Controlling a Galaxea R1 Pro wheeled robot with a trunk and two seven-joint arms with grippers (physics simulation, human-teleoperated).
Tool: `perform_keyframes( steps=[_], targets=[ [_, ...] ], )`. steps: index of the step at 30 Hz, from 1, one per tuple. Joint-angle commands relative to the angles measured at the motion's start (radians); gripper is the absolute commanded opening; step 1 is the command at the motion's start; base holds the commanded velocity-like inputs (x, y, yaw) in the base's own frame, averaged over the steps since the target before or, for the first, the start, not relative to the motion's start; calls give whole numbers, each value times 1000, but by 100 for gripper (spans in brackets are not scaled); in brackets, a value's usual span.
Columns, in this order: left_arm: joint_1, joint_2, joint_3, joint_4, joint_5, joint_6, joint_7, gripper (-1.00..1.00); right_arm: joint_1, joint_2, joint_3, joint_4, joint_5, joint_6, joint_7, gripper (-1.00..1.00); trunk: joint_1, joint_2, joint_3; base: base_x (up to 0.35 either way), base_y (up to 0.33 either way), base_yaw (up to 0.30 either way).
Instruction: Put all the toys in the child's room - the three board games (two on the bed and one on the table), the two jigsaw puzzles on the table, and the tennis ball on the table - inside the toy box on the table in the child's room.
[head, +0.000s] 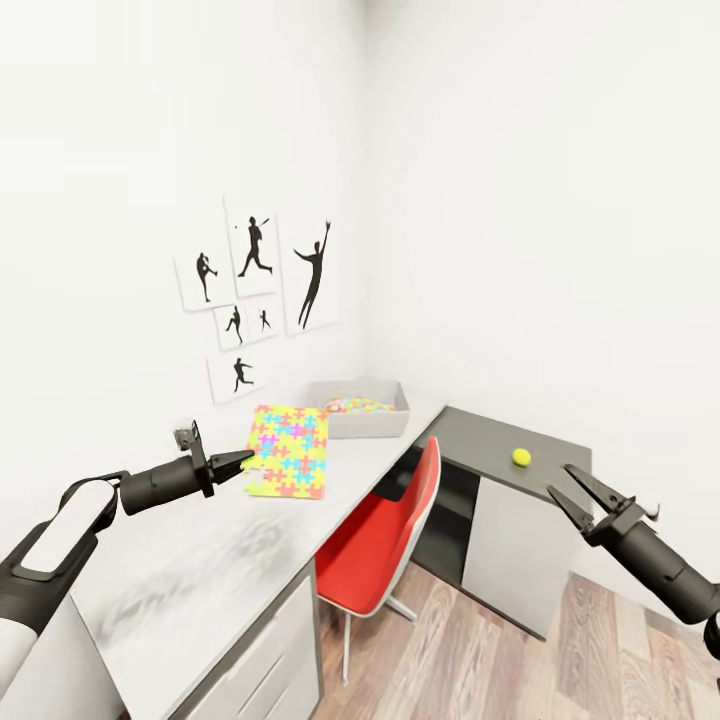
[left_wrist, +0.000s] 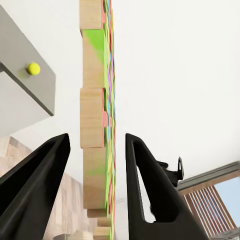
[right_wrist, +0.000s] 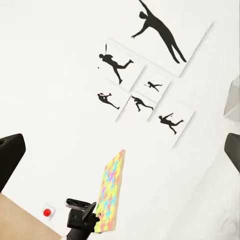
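Note:
My left gripper (head: 240, 463) is shut on a jigsaw puzzle (head: 290, 452), a flat box with a yellow, pink, blue and green piece pattern, held by its near edge above the table (head: 200, 560). In the left wrist view the box's edge (left_wrist: 95, 125) stands between the two black fingers (left_wrist: 45, 175). The right wrist view shows the puzzle (right_wrist: 110, 192) upright in the left gripper (right_wrist: 82, 217). Behind it sits the pale grey toy box (head: 385, 422), with a jigsaw-patterned thing (head: 355, 404) inside. The tennis ball (head: 521, 457) lies on the dark desk part, near my open, empty right gripper (head: 570, 490).
A red chair (head: 385, 540) stands tucked between the pale table and the dark grey desk section (head: 490, 435). White drawers (head: 270, 650) sit under the table's near end. Baseball-player silhouette pictures (head: 255, 300) hang on the white wall. Wood-plank floor (head: 480, 660) lies at the lower right.

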Motion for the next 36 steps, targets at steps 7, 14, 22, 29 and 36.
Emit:
perform_keyframes(
  steps=[7,14,22,29,36],
  targets=[
    [0,1,-1,2,-7,0,-19,-100,-1,0,-2,17,1,5,3,100,0,-1,8,0,-1,-188],
    [1,1,3,5,-8,0,-35,-100,-1,1,-2,18,1,3,-1,100,0,-1,9,74,-198,-35],
    [2,-1,2,5,-9,0,-36,-100,-2,1,-1,18,1,4,-8,100,0,-1,9,180,-304,-2],
    [2,-1,1,5,-14,0,-36,-100,-2,2,-2,16,1,3,-9,100,0,-1,9,195,-300,0],
    [2,-2,0,5,-15,0,-36,-100,-2,2,-1,6,1,2,-10,100,0,-1,10,231,-259,49]
  ],
)
